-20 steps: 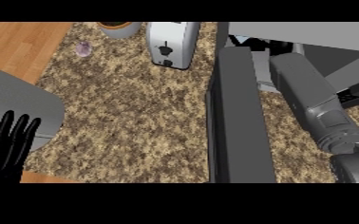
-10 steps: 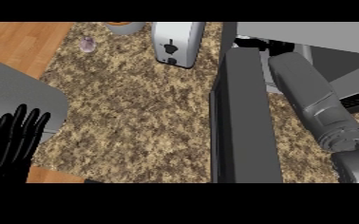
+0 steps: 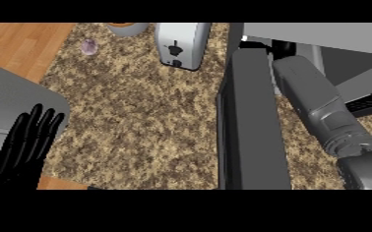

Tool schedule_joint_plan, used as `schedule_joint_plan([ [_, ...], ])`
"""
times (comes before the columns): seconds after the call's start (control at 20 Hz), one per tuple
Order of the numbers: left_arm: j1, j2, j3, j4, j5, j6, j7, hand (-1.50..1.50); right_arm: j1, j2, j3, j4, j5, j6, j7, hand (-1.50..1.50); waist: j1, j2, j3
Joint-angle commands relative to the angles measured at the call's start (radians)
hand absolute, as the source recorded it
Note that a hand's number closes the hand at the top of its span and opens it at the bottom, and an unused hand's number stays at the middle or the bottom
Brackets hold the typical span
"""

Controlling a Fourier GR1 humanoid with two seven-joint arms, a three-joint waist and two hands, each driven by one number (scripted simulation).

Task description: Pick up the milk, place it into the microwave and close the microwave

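Right forearm [image 3: 320,108] reaches far past the microwave door [image 3: 251,128], its hand and milk hidden; left hand [image 3: 29,142] rests open, empty.

We see the left hand [image 3: 29,140]: all black, slim rounded fingers, glossy with faint grey highlights along their lengths. We see the right forearm [image 3: 312,101]: a thick grey cylinder, smooth matte shell, rounded end, stepping down to a ribbed grey collar, then a darker grey segment. We can't make out the right hand, cables, screws or markings.
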Motion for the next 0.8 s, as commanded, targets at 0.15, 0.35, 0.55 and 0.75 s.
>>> schedule_joint_plan([
  [0.15, -0.026, -0.006, -0.017, 0.008, -0.026, 0.011, 0.004, -1.5, 0.022, 0.01, -0.028, -0.007, -0.026, 0.07, -0.016, -1.5, -0.015, -0.01, -0.001],
  [0.35, -0.02, -0.016, -0.039, -0.011, -0.06, 0.029, 0.021, -1.5, 0.047, -0.024, -0.03, -0.008, -0.026, 0.113, -0.033, -1.5, -0.027, -0.016, 0.0],
  [0.55, -0.02, -0.041, -0.085, -0.014, -0.066, 0.025, 0.019, -1.5, 0.028, -0.019, -0.043, -0.012, -0.037, 0.078, -0.013, -1.5, -0.017, -0.016, -0.001],
  [0.75, 0.0, -0.052, -0.1, 0.011, -0.085, 0.023, -0.005, -1.5, 0.084, -0.016, -0.049, -0.015, -0.042, 0.13, -0.065, -1.5, -0.033, -0.023, -0.002],
])
